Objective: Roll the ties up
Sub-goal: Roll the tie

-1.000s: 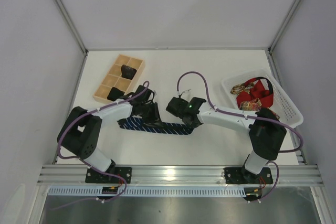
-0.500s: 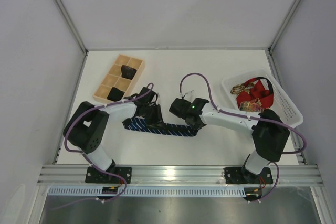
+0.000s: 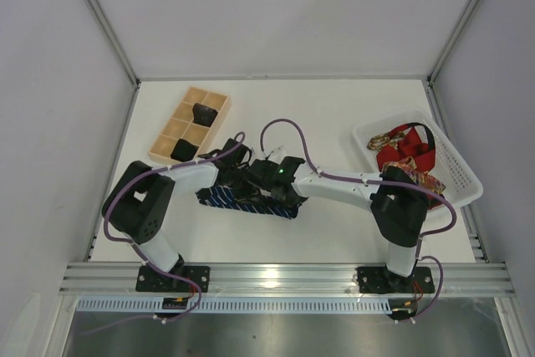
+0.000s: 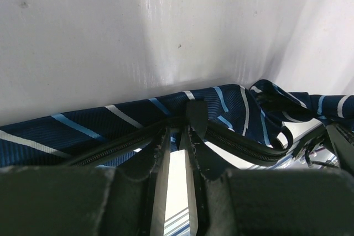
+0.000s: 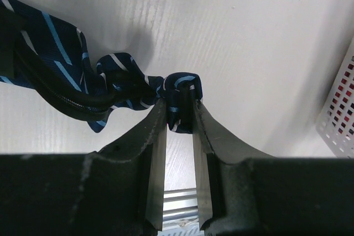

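Observation:
A navy tie with pale diagonal stripes lies bunched on the white table between both arms. My left gripper is shut on it; in the left wrist view the narrow jaws pinch the tie's lower edge. My right gripper is close beside the left and shut on the tie's folded end, with crumpled fabric trailing left. Two rolled dark ties sit in a wooden tray. Red tie and gold-patterned tie lie in a white basket.
The wooden tray stands at the back left, just beyond the left arm. The white basket sits at the right edge, and its mesh wall shows in the right wrist view. Purple cables loop above the arms. Grey walls enclose the table.
My right gripper has moved left with the tie's end, ending next to the left gripper. The tie is shorter and more bunched. The left gripper shifted slightly right.

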Tool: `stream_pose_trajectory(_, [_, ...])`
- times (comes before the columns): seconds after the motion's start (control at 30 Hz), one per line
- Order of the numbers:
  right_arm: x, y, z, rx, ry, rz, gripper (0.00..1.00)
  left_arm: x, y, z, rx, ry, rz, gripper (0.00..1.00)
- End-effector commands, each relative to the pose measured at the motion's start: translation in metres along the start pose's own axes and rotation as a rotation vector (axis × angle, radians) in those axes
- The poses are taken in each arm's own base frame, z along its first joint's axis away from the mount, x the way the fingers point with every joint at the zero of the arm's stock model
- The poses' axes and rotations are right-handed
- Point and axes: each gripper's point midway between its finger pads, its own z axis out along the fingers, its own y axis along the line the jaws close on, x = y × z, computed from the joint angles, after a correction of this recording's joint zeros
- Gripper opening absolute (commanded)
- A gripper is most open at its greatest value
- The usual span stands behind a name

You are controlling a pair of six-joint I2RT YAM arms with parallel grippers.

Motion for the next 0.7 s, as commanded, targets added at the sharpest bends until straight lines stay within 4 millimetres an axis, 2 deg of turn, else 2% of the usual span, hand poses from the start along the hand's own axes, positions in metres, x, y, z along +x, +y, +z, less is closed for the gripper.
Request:
stream_pose_trajectory(0.0, [-0.006, -0.013, -0.010, 0.042, -0.034, 0.005, 0.10, -0.002, 0.001, -0.003, -0.019, -0.014, 0.015, 0.22])
stream_pose_trajectory(0.27, [0.004, -0.051, -0.013, 0.140, -0.063, -0.002, 0.10, -0.003, -0.018, -0.021, 0.040, -0.014, 0.053, 0.24])
stream_pose_trajectory(0.37, [0.005, -0.062, -0.013, 0.161, -0.070, 0.010, 0.10, -0.006, -0.036, -0.028, 0.104, -0.009, 0.064, 0.22])
stream_pose_trajectory(0.53, [0.002, -0.066, -0.015, 0.176, -0.085, 0.017, 0.10, -0.007, -0.074, -0.034, 0.233, 0.036, 0.084, 0.15])
stream_pose_trajectory(0.63, [0.000, -0.065, -0.014, 0.178, -0.088, 0.019, 0.10, -0.004, -0.092, -0.025, 0.283, 0.065, 0.093, 0.13])
stream_pose_trajectory(0.67, [-0.001, -0.065, -0.014, 0.176, -0.090, 0.019, 0.11, 0.002, -0.099, -0.022, 0.300, 0.092, 0.101, 0.13])
